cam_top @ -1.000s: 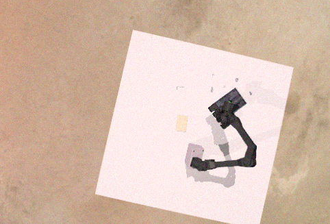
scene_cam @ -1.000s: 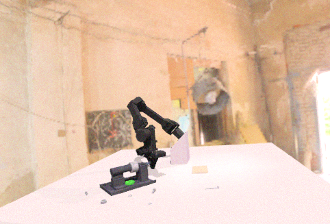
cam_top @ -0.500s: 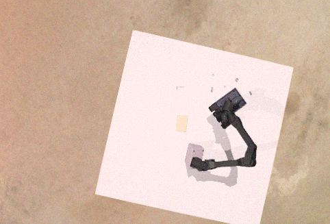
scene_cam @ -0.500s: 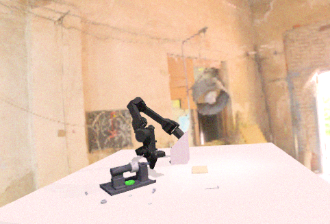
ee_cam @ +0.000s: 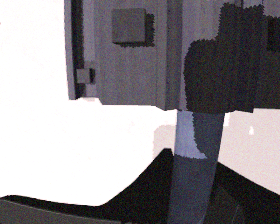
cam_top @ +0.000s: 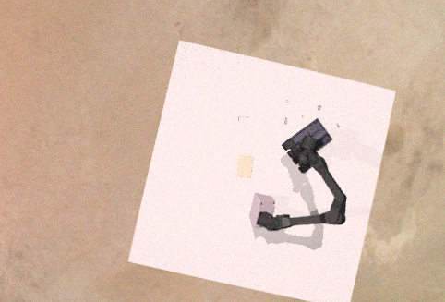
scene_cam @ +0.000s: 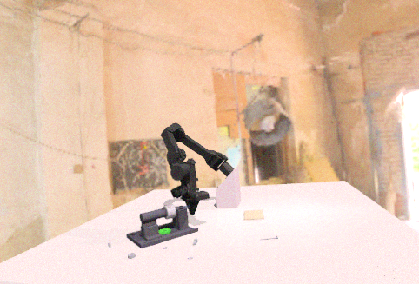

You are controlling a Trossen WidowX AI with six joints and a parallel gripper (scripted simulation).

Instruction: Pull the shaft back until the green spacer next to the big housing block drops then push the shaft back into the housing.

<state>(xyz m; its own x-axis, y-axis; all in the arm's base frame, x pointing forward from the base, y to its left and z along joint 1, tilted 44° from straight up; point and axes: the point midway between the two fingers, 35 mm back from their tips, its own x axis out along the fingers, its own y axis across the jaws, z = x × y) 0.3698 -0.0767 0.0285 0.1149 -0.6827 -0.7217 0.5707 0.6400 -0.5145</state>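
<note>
The dark fixture (cam_top: 318, 126) (scene_cam: 149, 241) (ee_cam: 131, 75) stands on the table. In the exterior view a dark cylinder (scene_cam: 152, 215) tops its left block, and a pale grey ring-like part (scene_cam: 171, 211) sits between that and the right upright (scene_cam: 182, 219). The green spacer (scene_cam: 164, 231) lies low, between the blocks. My gripper (scene_cam: 192, 211) (ee_cam: 179, 156) is shut on the shaft (ee_cam: 188, 185), outside the fixture's right end as the exterior view shows it. The shaft runs from my fingers into the fixture. Its far end, and how many spacers it carries, are hidden.
A pale pink block (cam_top: 264, 200) (scene_cam: 230, 193) stands at the arm's base. A flat beige square (cam_top: 245, 166) (scene_cam: 253, 215) lies on the table. Several small grey bits (cam_top: 318, 107) (scene_cam: 131, 255) and a thin bent piece (cam_top: 243, 117) (scene_cam: 269, 238) lie around the fixture.
</note>
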